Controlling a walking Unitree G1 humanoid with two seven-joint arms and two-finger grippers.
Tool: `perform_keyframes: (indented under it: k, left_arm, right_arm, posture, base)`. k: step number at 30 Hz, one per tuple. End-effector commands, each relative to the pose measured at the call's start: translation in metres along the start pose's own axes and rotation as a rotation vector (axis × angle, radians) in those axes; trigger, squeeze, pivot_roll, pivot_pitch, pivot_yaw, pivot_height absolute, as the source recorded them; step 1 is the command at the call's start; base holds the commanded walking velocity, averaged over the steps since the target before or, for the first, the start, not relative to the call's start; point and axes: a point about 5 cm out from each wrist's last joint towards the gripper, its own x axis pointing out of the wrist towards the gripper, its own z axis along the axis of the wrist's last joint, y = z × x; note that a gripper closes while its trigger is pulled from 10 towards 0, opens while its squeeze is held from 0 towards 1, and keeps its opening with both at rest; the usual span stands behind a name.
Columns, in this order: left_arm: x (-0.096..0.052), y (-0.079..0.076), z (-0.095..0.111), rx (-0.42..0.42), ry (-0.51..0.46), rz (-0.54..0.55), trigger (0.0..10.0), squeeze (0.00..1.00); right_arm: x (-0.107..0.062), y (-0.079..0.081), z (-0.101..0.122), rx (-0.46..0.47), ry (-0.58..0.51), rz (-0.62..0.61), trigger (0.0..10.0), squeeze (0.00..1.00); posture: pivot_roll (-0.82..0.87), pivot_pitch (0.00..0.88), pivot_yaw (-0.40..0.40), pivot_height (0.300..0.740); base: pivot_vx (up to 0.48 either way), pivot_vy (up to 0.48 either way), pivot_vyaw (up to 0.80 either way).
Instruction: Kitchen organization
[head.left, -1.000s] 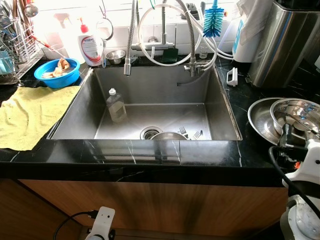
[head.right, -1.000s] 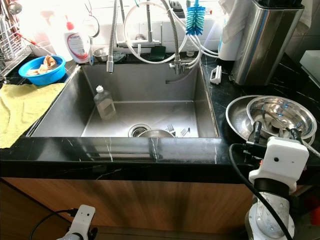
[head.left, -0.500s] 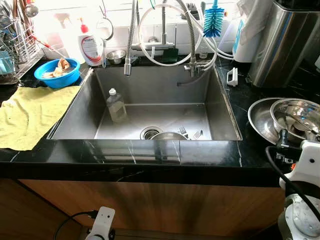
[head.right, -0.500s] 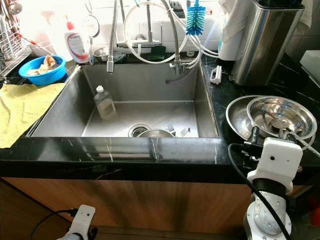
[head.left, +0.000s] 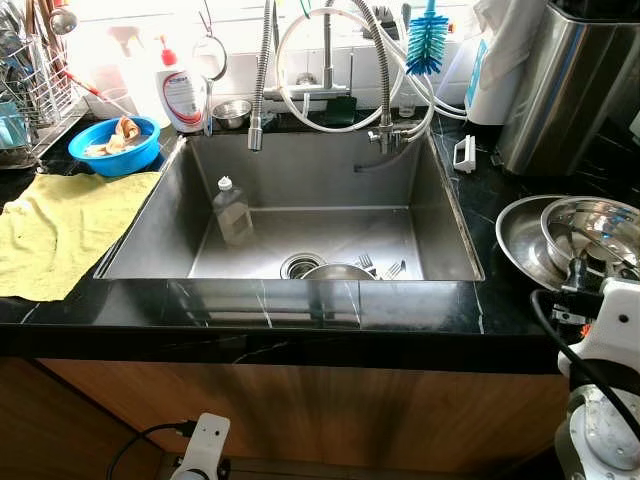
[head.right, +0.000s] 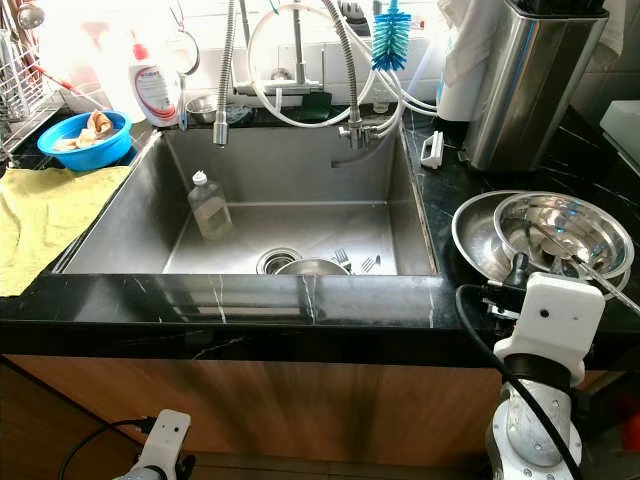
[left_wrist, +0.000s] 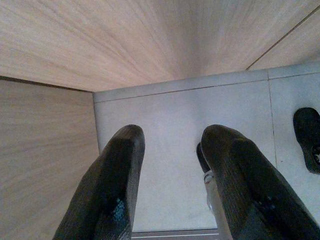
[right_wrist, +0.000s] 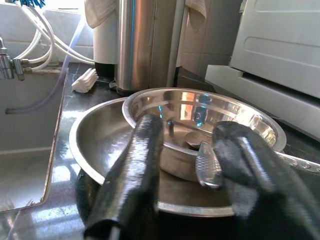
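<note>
Two nested steel bowls stand on the black counter right of the sink: a wide outer one (head.right: 476, 238) and a smaller inner one (right_wrist: 200, 107). A metal utensil (right_wrist: 207, 165) lies across the inner bowl, its handle over the near rim. My right gripper (right_wrist: 187, 132) is open at the bowls' near edge, both fingers on the near side of the inner bowl's rim and the handle close to one finger. In the sink (head.left: 170, 210) a clear plastic bottle (head.left: 232, 210) stands, and forks and a small steel dish (head.left: 338, 270) lie by the drain. My left gripper (left_wrist: 170, 145) hangs open beside the wooden cabinet.
A yellow cloth (head.left: 60, 225), a blue bowl of scraps (head.left: 115, 143), a dish rack (head.left: 25, 90) and a soap bottle (head.left: 182, 95) are left of the sink. A tall steel container (head.right: 530, 85) stands behind the bowls. Faucet hoses (head.left: 330, 70) and a blue brush (head.left: 427, 40) hang over the basin.
My right gripper has shifted slightly at the near rim of the steel bowls. The left arm and the things in the sink have not moved.
</note>
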Motion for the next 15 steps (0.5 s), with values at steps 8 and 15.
perform_keyframes:
  k: [8,15]
  left_arm:
    - [-0.0007,0.0033,-0.003,0.014,0.009,0.007,10.0,0.0]
    - [-0.0007,0.0036,-0.0028,0.014,0.009,0.008,10.0,0.0]
  right_arm:
    - [0.0029,0.0037,-0.0008,0.054,0.034,-0.003,0.0,0.0]
    - [0.0046,0.0052,0.0036,0.065,0.024,0.005,0.0,0.0]
  posture:
    - [-0.21,0.0,0.067,0.74]
    - [-0.21,0.0,0.068,0.74]
  base:
    - [0.0,0.0,0.0]
    - [0.0,0.0,0.0]
